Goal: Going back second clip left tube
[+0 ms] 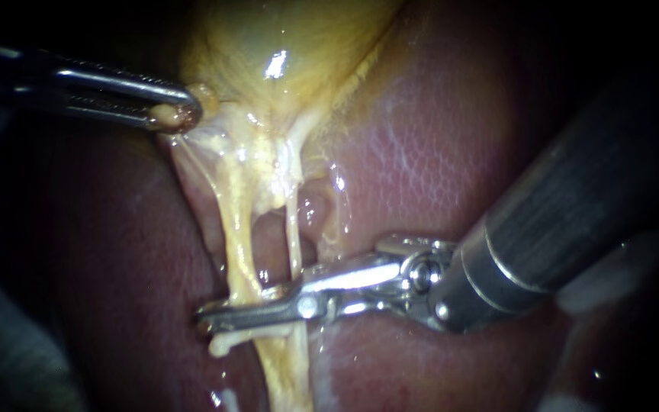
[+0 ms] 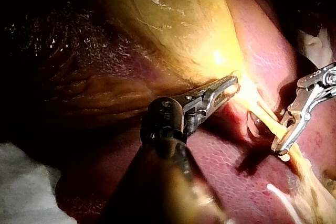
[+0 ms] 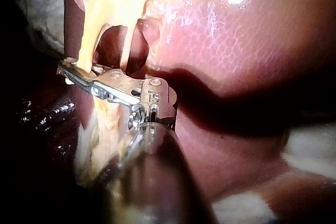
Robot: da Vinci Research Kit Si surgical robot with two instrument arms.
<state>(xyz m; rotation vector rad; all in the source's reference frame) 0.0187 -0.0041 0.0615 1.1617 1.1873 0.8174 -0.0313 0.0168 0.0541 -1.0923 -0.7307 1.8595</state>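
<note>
Pale yellow left tube (image 1: 239, 244) hangs taut, nearly vertical.

I see the yellow gallbladder (image 1: 284, 46) at the top of the endoscope view, glistening wet. The pink, mottled liver (image 1: 436, 152) spreads beneath and to its right. In the left wrist view a piece of white cloth (image 2: 26, 182) lies beside the liver's dark edge.

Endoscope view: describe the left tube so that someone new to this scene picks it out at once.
Find the yellow gallbladder at the top, lying on the red liver. Two tubes hang from its narrow end towards the right instrument, which crosses them. The left tube is the thick, yellow one; the right tube beside it is a thin pale thread.
</note>
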